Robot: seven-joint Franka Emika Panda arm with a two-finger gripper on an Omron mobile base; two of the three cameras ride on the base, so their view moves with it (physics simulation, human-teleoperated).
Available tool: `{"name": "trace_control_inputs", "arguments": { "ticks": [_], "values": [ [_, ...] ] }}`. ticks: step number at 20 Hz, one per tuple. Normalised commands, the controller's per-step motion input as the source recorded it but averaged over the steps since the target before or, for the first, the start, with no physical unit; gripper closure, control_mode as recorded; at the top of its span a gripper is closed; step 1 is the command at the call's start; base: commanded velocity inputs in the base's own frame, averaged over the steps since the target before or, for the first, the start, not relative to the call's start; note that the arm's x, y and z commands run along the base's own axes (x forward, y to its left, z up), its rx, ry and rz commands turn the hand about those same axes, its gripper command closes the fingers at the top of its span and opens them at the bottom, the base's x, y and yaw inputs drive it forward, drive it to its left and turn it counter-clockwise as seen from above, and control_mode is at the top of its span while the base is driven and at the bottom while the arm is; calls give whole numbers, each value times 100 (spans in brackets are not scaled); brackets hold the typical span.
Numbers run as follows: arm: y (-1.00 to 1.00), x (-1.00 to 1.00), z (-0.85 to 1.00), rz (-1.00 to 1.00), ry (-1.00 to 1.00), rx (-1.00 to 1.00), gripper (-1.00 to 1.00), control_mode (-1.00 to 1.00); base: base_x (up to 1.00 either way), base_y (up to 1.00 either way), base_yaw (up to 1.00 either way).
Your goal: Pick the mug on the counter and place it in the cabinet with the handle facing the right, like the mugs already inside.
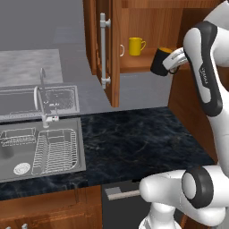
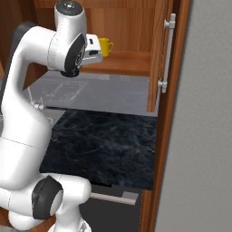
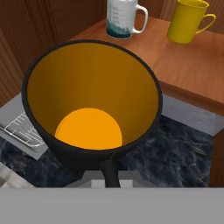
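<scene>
My gripper (image 1: pixel 173 60) is shut on the black mug (image 1: pixel 159 62) and holds it in the air, tilted, at the right front edge of the cabinet shelf (image 1: pixel 134 65). Looking along the hand, the mug (image 3: pixel 92 100) opens toward the camera and shows its orange inside, with its dark handle (image 3: pixel 109 173) below it. On the shelf (image 3: pixel 175 65) stand the white mug (image 3: pixel 122 17) and the yellow mug (image 3: pixel 188 21), both with handles to the right. The yellow mug (image 1: pixel 136 45) stands left of the held mug. The counter (image 1: pixel 134 138) lies below.
The cabinet door (image 1: pixel 115 44) stands open with its silver bar pull (image 1: pixel 103 49) left of the shelf. The door (image 2: pixel 156 54) hangs left of the yellow mug (image 2: pixel 105 46). A steel sink (image 1: pixel 40 147) with a faucet (image 1: pixel 42 105) sits at the counter's left.
</scene>
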Motion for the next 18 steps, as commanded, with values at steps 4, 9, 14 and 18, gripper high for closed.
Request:
{"name": "trace_control_inputs", "arguments": {
  "ticks": [4,9,14,18],
  "values": [
    [0,29,0,0,-2,0,100,-100,0,0,0],
    [0,30,3,0,0,0,100,-100,0,0,0],
    [0,30,3,0,0,0,100,-100,0,0,0],
    [0,34,0,0,0,0,100,-100,0,0,0]
  ]
}}
